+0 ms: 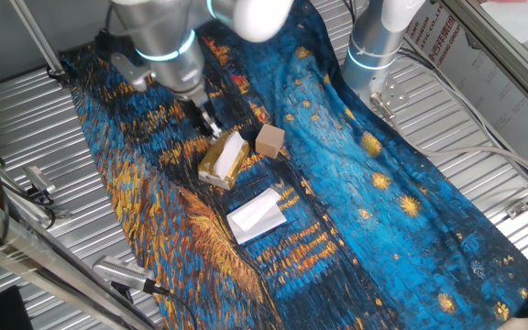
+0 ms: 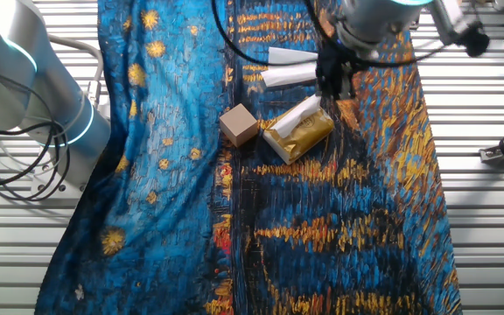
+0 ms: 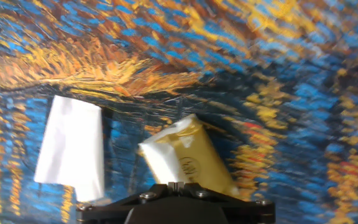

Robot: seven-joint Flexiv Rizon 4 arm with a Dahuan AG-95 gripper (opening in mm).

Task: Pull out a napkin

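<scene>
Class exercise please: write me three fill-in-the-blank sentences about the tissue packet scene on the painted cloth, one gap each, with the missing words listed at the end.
1. The napkin sticking out of the packet is ____ in colour.
2. The small cube beside the packet is made of brown ____.
3. The gripper hangs over the packet's ____ end.

Missing words: white; cardboard; open

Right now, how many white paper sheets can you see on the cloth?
2. One flat folded sheet lies alone on the cloth; one napkin sticks out of the gold packet below the gripper. More may be hidden inside the packet.
</scene>
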